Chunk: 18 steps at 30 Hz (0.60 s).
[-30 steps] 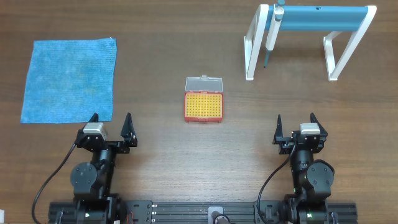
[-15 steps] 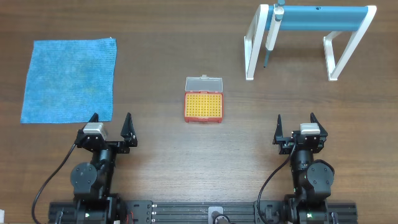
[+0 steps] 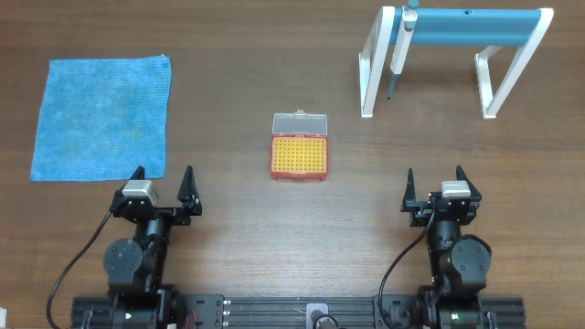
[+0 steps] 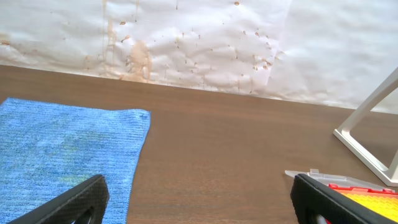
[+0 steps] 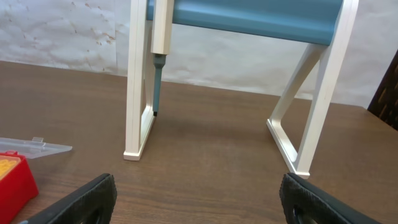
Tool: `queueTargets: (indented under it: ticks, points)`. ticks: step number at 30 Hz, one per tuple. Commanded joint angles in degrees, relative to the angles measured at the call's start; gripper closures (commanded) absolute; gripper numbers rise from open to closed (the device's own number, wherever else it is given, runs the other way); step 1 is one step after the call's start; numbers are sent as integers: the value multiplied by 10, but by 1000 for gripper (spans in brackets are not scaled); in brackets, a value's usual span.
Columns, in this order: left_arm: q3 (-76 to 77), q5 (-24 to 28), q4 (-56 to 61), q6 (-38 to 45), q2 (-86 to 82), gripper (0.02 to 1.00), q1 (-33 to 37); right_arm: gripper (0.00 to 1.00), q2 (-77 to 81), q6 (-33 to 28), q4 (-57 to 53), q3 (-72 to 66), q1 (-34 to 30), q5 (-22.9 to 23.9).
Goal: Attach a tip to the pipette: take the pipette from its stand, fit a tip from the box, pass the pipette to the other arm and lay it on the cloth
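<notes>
We judge the task to be at its very first step, with nothing picked up yet. The left jaws and the right jaws both stand spread and empty, well above the surface (image 3: 366, 219) near their own bases.

The pipette (image 3: 400, 50) hangs upright from the stand (image 3: 471, 27) at the far right, just beside one white leg and well apart from either arm. As we see it, the next move calls for the right arm — the nearer one — to reach to the stand and close on the pipette's body without knocking that leg.

The pipette has a pale, squared upper body and a thin dark teal shaft pointing down, its end apparently clear of the surface. The box (image 3: 299, 155) of yellow tips sits mid-surface with its clear lid open, and the blue cloth (image 3: 102, 119) lies flat at the far left.
</notes>
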Motion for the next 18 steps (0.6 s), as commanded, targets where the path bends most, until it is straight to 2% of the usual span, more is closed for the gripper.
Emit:
queueTargets:
  ticks: [1, 3, 5, 9, 15, 18]
  points:
    - [-1, 4, -3, -5, -4, 73, 1, 150, -6, -10, -4, -1, -3, 3]
    - [-1, 4, -3, -5, -4, 73, 1, 152, -5, 10, -4, -1, -3, -5]
    - [-1, 4, -3, -5, -4, 73, 1, 150, 0, 102, -4, -1, -3, -8]
    - [-1, 4, -3, -5, -4, 73, 1, 150, 87, 226, -4, 22, -5, -13]
    - [-1, 4, -3, -5, -4, 73, 1, 150, 485, 235, 25, 257, 4, -12]
    - [-1, 4, -3, -5, -4, 73, 1, 150, 614, 215, 152, 298, 22, -12]
